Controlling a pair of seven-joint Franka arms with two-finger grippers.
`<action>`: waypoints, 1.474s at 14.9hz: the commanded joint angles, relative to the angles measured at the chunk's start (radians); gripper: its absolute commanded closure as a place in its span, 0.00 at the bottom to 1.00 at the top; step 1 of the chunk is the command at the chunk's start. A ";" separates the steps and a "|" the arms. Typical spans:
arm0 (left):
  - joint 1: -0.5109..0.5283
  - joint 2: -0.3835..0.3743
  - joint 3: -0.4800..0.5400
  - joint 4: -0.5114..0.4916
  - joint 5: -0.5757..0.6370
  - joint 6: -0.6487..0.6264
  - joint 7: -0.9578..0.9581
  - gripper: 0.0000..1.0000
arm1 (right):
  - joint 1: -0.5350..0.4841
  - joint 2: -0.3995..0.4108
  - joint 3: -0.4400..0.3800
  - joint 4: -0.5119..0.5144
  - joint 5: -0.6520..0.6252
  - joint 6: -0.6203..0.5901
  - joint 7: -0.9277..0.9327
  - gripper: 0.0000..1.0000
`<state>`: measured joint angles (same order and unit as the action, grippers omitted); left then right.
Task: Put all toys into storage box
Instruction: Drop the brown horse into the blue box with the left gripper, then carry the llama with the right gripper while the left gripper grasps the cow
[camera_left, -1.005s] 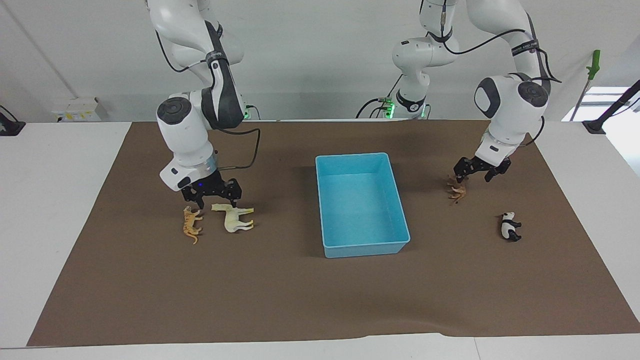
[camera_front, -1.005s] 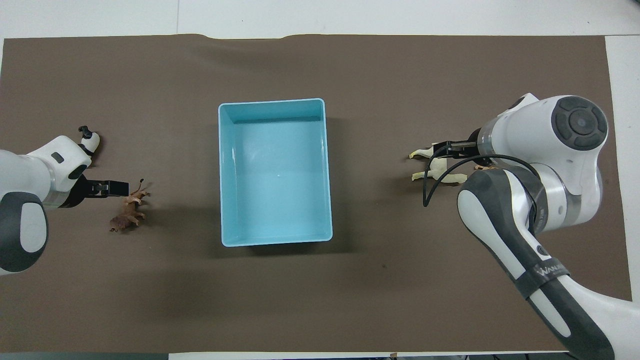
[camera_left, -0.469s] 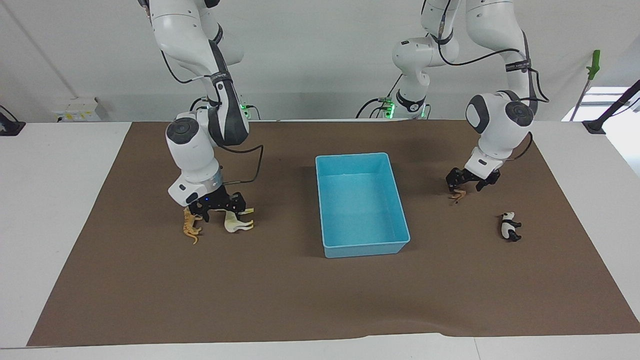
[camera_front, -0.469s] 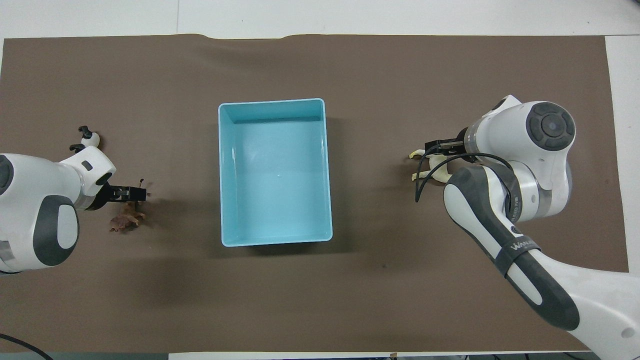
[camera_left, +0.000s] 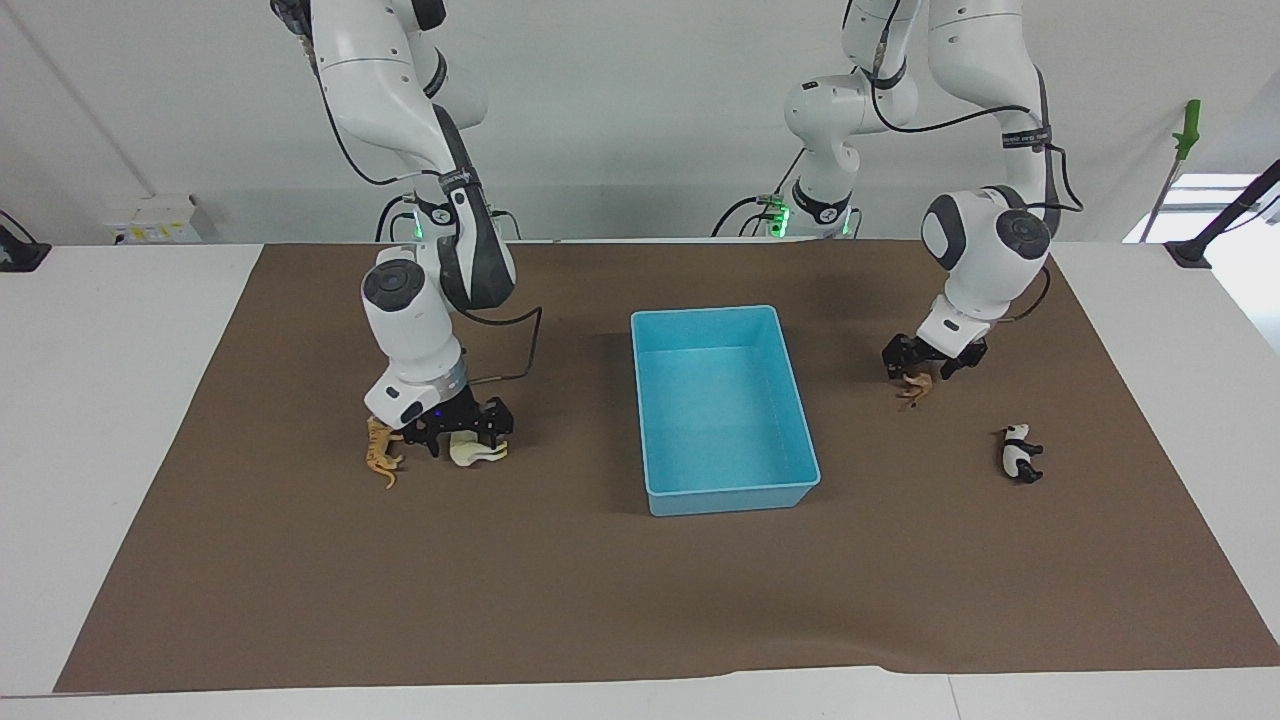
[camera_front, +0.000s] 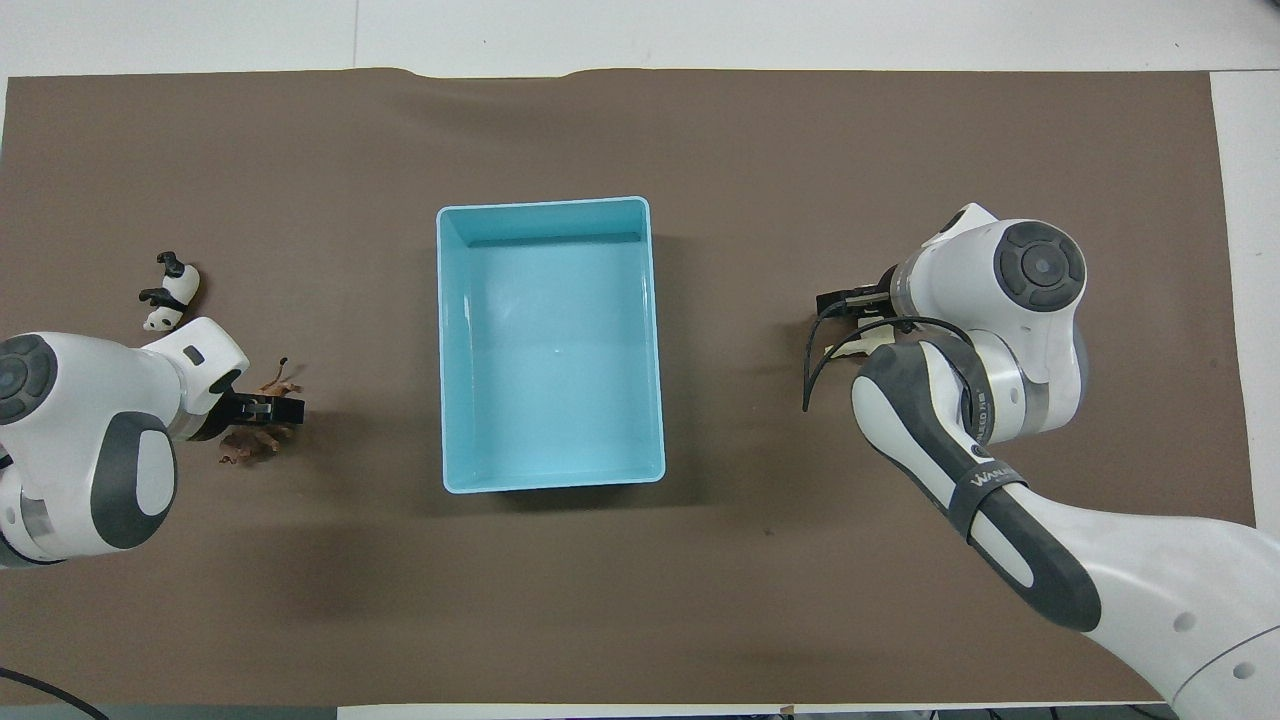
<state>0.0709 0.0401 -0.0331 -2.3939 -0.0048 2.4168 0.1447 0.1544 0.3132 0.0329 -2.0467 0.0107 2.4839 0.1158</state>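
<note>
The light blue storage box (camera_left: 704, 312) stands empty mid-table, also in the overhead view (camera_front: 545, 203). My right gripper (camera_left: 462, 428) is low and open, its fingers on either side of the cream-white horse (camera_left: 478, 453), which lies on its side. The orange tiger (camera_left: 380, 456) lies beside it, toward the right arm's end. My left gripper (camera_left: 918, 364) is low and open, straddling the brown horned animal (camera_left: 914, 388). The panda (camera_left: 1020, 453) lies farther from the robots than that animal. In the overhead view the right arm hides the tiger, and the horse (camera_front: 866, 345) shows only in part.
A brown mat (camera_left: 640, 580) covers the white table (camera_left: 110, 400); everything lies on it. The right arm's black cable (camera_left: 510, 365) hangs near its wrist. In the overhead view the panda (camera_front: 170, 292) and brown animal (camera_front: 255, 440) lie by the left gripper (camera_front: 268, 408).
Both grippers have come down from above their toys: the right one onto the horse, the left one onto the brown animal. No toy has moved.
</note>
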 joint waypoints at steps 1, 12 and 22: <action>0.000 -0.017 0.004 -0.037 -0.014 0.039 0.023 0.10 | -0.003 -0.014 0.004 -0.036 -0.003 0.009 -0.025 0.00; -0.063 0.038 -0.004 0.313 -0.017 -0.275 -0.176 0.89 | -0.003 -0.022 0.002 -0.070 0.006 0.030 -0.024 0.39; -0.516 -0.020 -0.011 0.369 -0.069 -0.308 -0.928 0.75 | 0.010 -0.029 0.002 0.165 -0.002 -0.245 -0.012 1.00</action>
<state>-0.4101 0.0456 -0.0672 -1.9634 -0.0594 2.0478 -0.7450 0.1665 0.2971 0.0320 -1.9883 0.0107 2.3670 0.1152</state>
